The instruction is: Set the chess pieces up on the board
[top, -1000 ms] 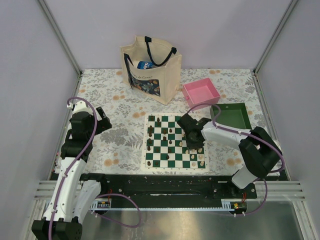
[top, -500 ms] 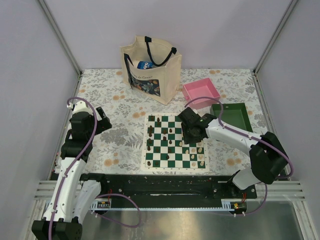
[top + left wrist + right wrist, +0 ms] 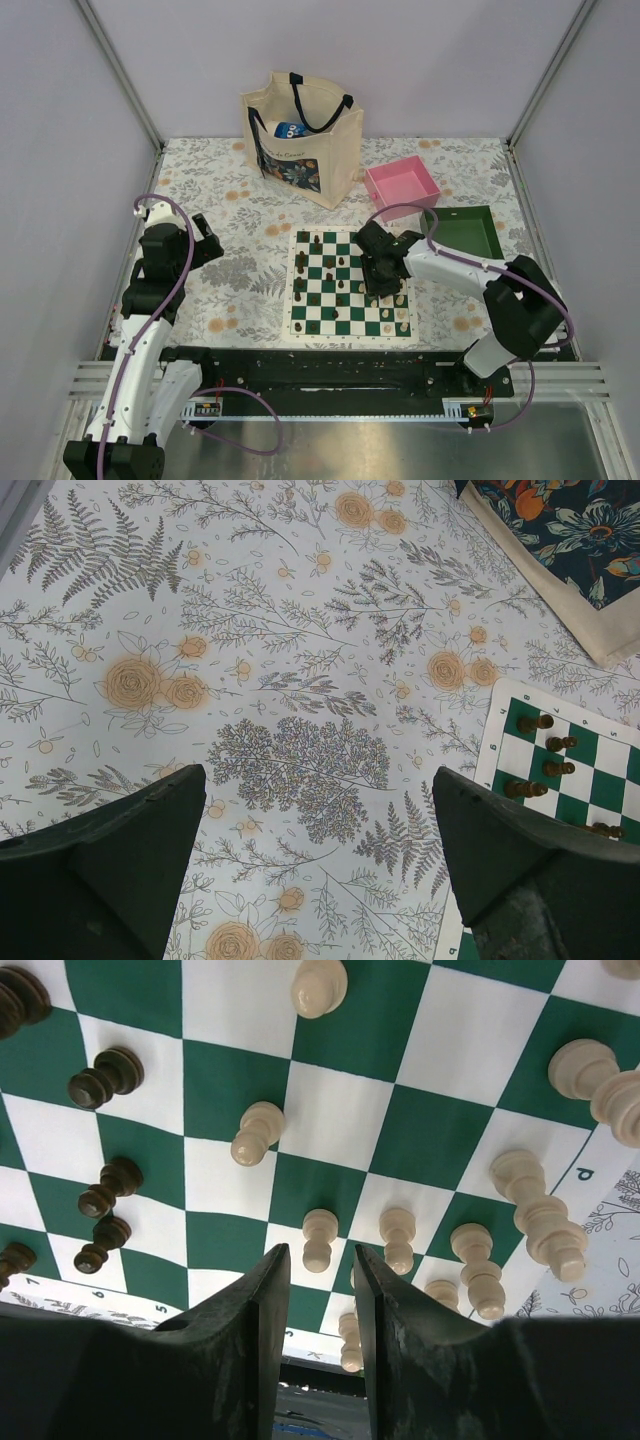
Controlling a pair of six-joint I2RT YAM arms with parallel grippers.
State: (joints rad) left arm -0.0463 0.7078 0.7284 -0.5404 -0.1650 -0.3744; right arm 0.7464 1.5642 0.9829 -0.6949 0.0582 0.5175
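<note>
The green-and-white board (image 3: 345, 336) lies mid-table, with dark chess pieces (image 3: 300, 265) mostly on its left part and cream ones (image 3: 400, 316) at its right. My right gripper (image 3: 385, 285) hangs low over the board's right side. In the right wrist view it (image 3: 317, 1250) is narrowly open. A cream pawn (image 3: 318, 1230) stands upright just at its tips, touched by neither finger. More cream pieces (image 3: 540, 1215) and dark pieces (image 3: 105, 1075) stand around it. My left gripper (image 3: 318, 772) is wide open over the flowered cloth, left of the board (image 3: 600, 770), with nothing in it.
A canvas tote bag (image 3: 300, 135) stands behind the board. A pink tray (image 3: 402, 185) and a green tray (image 3: 462, 232) sit at the back right. The bag's corner (image 3: 560, 540) shows in the left wrist view. Dark pieces (image 3: 533, 723) line the board's near-left edge.
My right gripper lifted toward the back of the board, then came down again over its right side, its jaws a little wider. The left arm has not moved.
</note>
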